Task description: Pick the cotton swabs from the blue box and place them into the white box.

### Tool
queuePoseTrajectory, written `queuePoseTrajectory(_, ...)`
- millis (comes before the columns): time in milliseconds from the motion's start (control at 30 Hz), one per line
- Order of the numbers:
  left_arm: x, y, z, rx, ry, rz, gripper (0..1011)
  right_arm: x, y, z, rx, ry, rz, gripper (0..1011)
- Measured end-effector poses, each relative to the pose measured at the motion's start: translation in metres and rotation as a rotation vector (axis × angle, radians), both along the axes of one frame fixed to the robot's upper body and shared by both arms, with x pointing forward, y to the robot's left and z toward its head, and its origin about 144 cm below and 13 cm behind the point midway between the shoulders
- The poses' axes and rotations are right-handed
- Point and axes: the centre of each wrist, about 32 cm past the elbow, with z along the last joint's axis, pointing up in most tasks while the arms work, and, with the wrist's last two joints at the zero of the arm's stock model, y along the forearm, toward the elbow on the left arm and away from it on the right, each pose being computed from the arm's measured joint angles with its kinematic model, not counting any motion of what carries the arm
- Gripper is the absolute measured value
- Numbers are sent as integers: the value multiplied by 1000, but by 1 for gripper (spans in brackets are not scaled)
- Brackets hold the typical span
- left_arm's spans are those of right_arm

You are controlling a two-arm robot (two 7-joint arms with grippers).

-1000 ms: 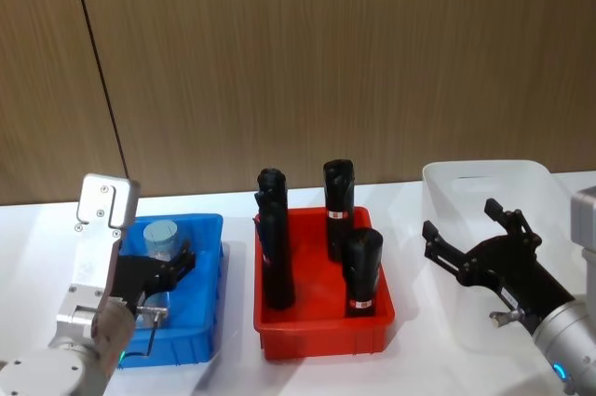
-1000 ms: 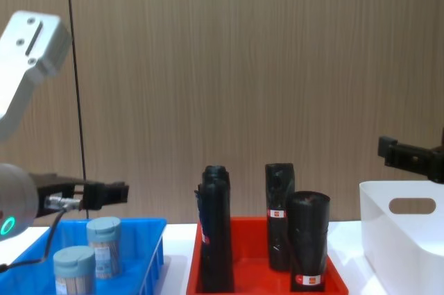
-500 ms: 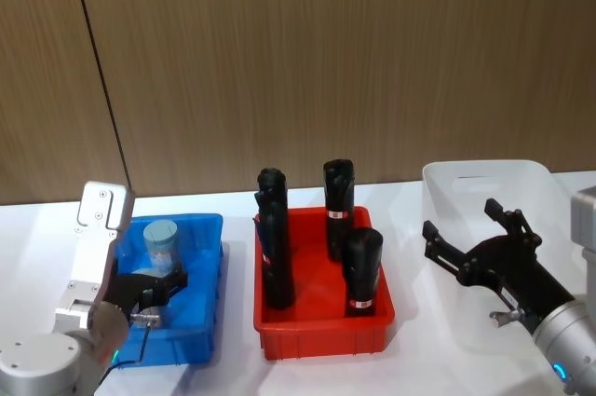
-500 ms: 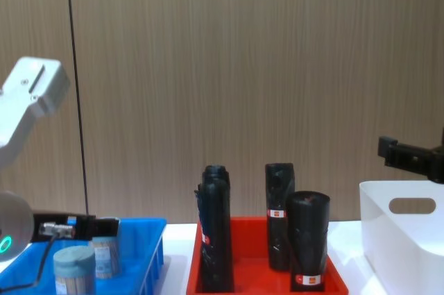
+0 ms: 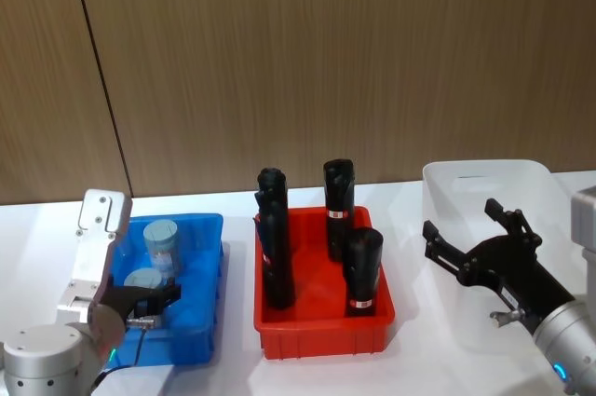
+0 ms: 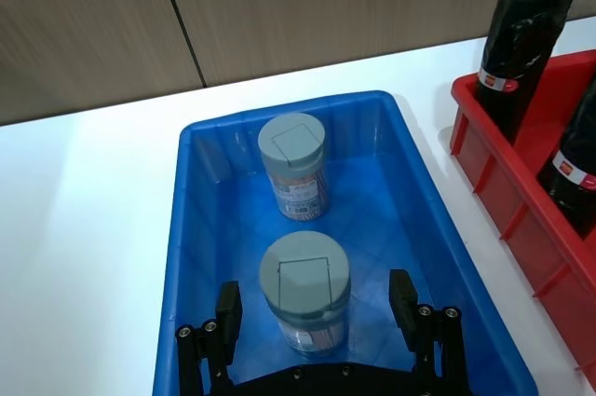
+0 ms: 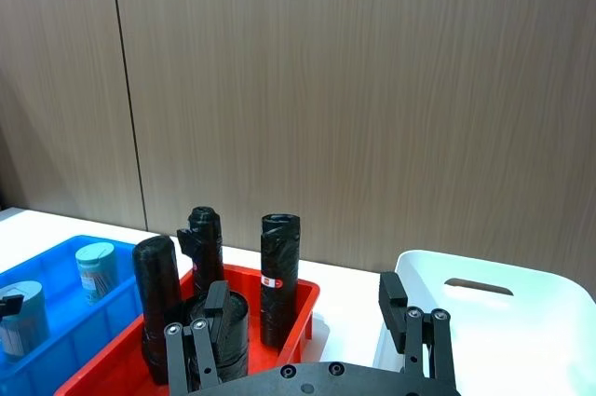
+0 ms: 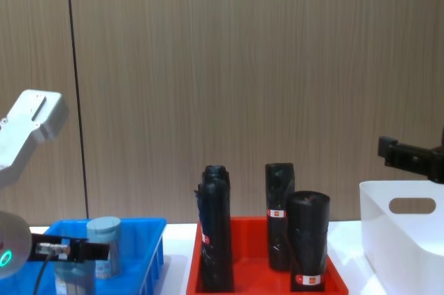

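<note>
Swabs (image 6: 293,163): both were seen in blue box (image 6: 186,228).
Left gripper (image 6: 315,307): fingers were spread astride near swab.
Right gripper (image 5: 460,217): fingers were held open by white box (image 5: 484,170).

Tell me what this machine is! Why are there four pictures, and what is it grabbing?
It is a robot with two arms. Each arm ends in a gripper, a sort of pinching hand. The four pictures come from cameras on its head, its chest and each wrist. On the white table stand a blue box with two cotton swab jars, a red tray with black cylinders, and a white box. The left gripper is open inside the blue box, with one finger on each side of the nearer jar, not squeezing it yet. The right gripper is open too and hangs in the air by the white box. Nothing is held right now.
</note>
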Motion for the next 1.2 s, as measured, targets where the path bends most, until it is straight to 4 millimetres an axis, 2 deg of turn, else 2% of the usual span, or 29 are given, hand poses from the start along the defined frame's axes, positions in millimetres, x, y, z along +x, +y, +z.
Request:
queuePoseTrajectory(1100,33,20,-23,-27,27,-39,1003,0,0,0,0,0,0,1002)
queuePoseTrajectory(1200,34,20,-25,-32,30,-42,945,0,0,0,0,0,0,1002)
